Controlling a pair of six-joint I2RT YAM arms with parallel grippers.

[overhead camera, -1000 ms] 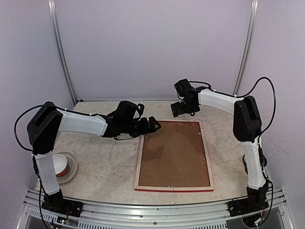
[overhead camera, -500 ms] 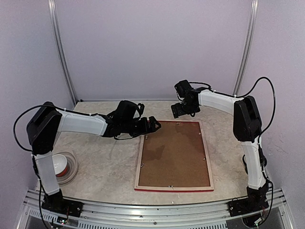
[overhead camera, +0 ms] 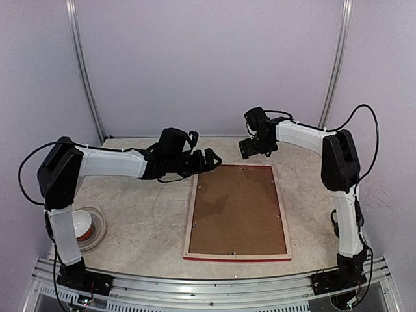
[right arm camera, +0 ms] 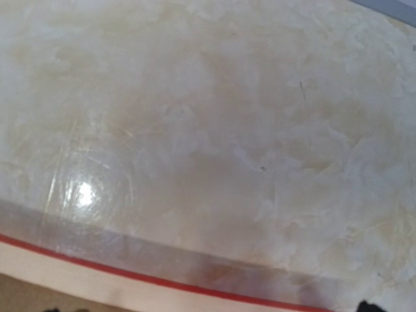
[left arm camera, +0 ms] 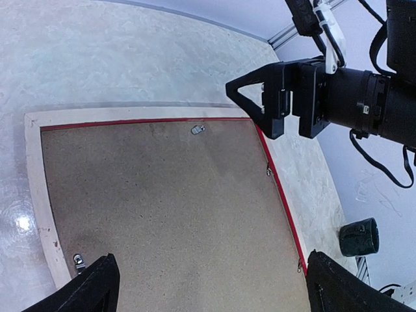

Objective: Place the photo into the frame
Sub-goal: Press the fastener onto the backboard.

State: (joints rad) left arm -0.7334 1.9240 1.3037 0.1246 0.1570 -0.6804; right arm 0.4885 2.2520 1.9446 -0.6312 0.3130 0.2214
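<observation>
Illumination is bright, diffuse and overhead. The top view shows only faint shadows beneath both arms.

Left wrist view: focus is sharp. One glare spot lies on the table (left arm camera: 130, 62), outboard of the left gripper (left arm camera: 214, 296) jaws. The frame (left arm camera: 39, 188) edges ahead of the jaws bow with lens distortion.

Right wrist view: focus is soft throughout. One glare patch lies ahead of the right gripper (overhead camera: 247, 149) jaws.

No words, numbers or signs can be read anywhere, not on the frame (overhead camera: 189, 221) and not on its brown back board (overhead camera: 237, 208).
</observation>
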